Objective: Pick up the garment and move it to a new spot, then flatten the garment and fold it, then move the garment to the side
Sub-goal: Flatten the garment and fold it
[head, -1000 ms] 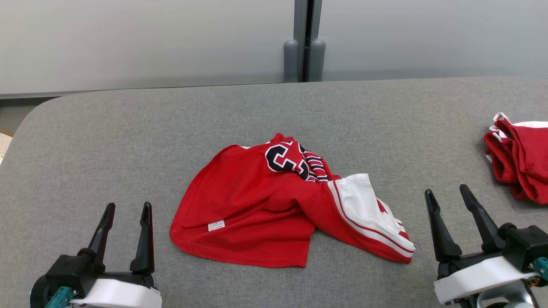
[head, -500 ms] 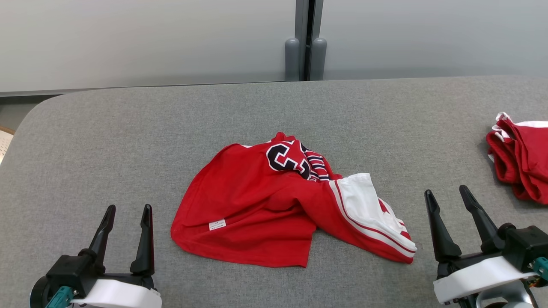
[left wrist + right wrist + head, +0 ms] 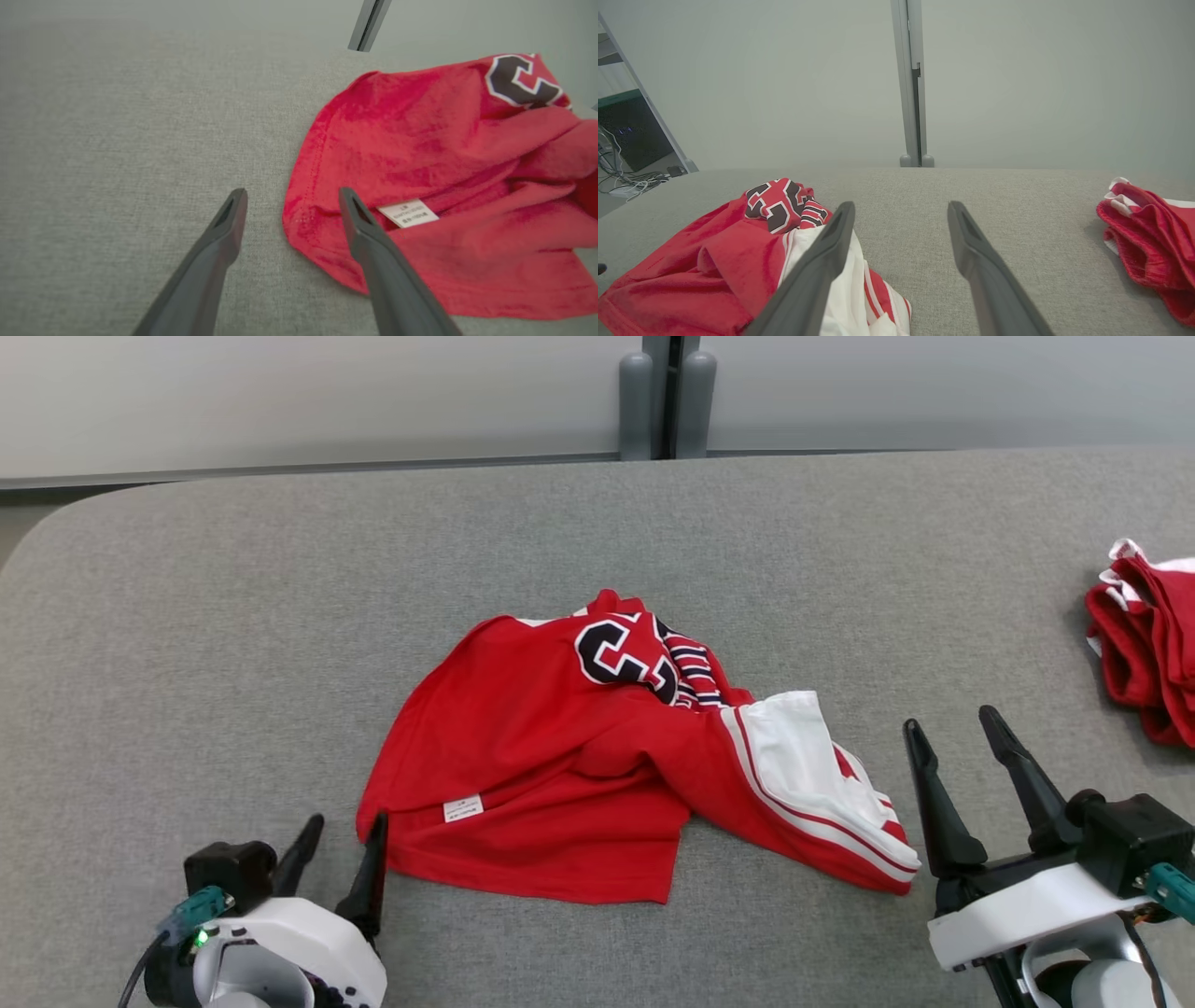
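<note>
The garment (image 3: 597, 765) is a red shirt with a white striped sleeve and dark lettering, lying crumpled mid-table. My left gripper (image 3: 345, 831) stands open at its near-left corner, the inner finger (image 3: 372, 863) against the hem by the small white label. Seen from the left wrist, the garment (image 3: 444, 177) spreads to the right and its corner sits between the open fingers of the left gripper (image 3: 292, 203). My right gripper (image 3: 952, 733) is open just right of the white sleeve, nothing between its fingers. From the right wrist, the right gripper (image 3: 901, 210) has the garment (image 3: 738, 261) at its left.
A second red and white cloth pile (image 3: 1148, 644) lies at the table's right edge, also seen as a cloth pile (image 3: 1153, 233) from the right wrist. The grey fabric table (image 3: 233, 616) ends at a far wall with a grey post (image 3: 665, 392).
My left gripper has moved down and turned toward the garment's near-left corner, now reaching its hem. The head camera has tilted, shifting the whole picture. The garment has not moved.
</note>
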